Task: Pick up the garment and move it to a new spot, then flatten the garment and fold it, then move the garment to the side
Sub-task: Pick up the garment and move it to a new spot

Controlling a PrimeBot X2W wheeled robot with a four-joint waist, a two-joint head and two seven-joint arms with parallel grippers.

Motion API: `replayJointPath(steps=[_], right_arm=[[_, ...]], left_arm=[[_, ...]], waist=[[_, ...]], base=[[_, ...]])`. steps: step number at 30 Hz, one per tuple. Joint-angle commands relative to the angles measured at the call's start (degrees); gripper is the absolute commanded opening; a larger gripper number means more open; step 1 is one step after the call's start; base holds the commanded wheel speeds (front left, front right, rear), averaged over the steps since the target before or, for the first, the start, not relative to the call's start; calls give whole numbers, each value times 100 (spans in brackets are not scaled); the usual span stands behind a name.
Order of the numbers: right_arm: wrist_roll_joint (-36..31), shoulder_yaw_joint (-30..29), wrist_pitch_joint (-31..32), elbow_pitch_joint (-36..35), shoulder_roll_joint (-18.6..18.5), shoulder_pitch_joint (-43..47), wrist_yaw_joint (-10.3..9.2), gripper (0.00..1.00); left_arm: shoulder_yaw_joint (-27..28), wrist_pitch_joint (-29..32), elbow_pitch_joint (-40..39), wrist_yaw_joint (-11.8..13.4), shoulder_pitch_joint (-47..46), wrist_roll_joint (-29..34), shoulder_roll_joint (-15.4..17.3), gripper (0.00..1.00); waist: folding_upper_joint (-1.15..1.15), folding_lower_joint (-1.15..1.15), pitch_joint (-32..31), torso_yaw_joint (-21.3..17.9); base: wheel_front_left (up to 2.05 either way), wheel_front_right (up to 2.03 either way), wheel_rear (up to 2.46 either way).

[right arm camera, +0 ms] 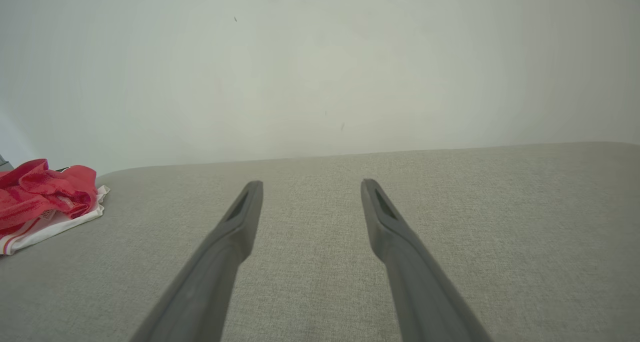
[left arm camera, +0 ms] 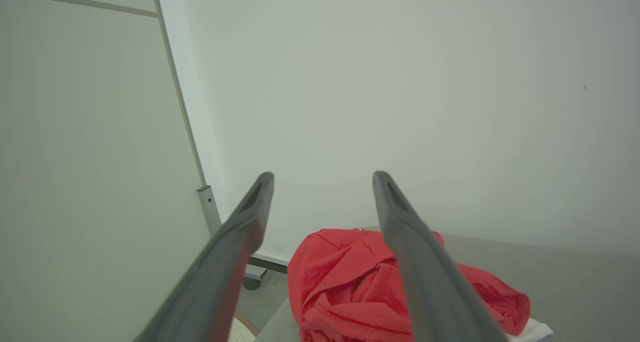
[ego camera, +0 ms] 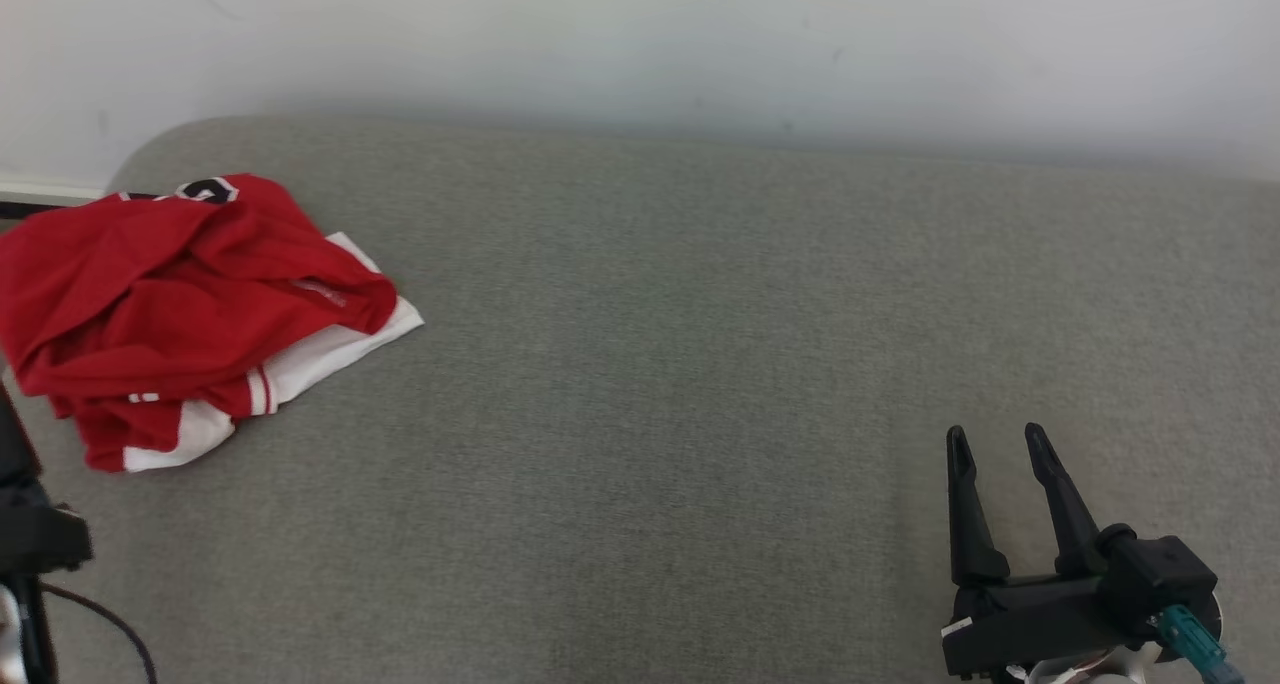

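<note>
- Garment (ego camera: 180, 304) is lying crumpled at frame left, on the desk (ego camera: 700, 364) corner, untouched.
- Left pincer (left arm camera: 323, 178) is hanging released near it, probably lining up the grab.
- Right pincer (ego camera: 995, 434) is sitting released at lower right, well apart.

garment (ego camera: 190, 304) | red (white trim) | crumpled | far-left of grey surface (ego camera: 700, 364)

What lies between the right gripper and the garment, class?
Only bare grey surface. In the head view nothing rests between the open right gripper and the crumpled garment at the left.
</note>
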Motion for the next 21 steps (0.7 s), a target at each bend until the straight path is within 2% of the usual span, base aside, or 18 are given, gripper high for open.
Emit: replayJointPath(steps=[1,6,11,21], right_arm=[[87,42,-16,-21,-7,-106,19,100],[254,80,-16,41,-6,-257,19,100],[333,88,-16,107,-5,-311,19,100],[430,145,-16,242,-8,-458,19,100]], left_arm=[[136,-14,132,-11,-226,-84,156,100],[305,-14,564,-41,-633,-147,580,100],[289,-14,927,-64,-954,-156,827,100],[202,519,2088,-77,-1634,-249,1435,100]], waist=[[-1,-1,609,-780],[-1,-1,749,-1124],[-1,-1,819,-1268],[-1,-1,1018,-1528]], base=[[0,0,0],[0,0,0],[0,0,0],[0,0,0]])
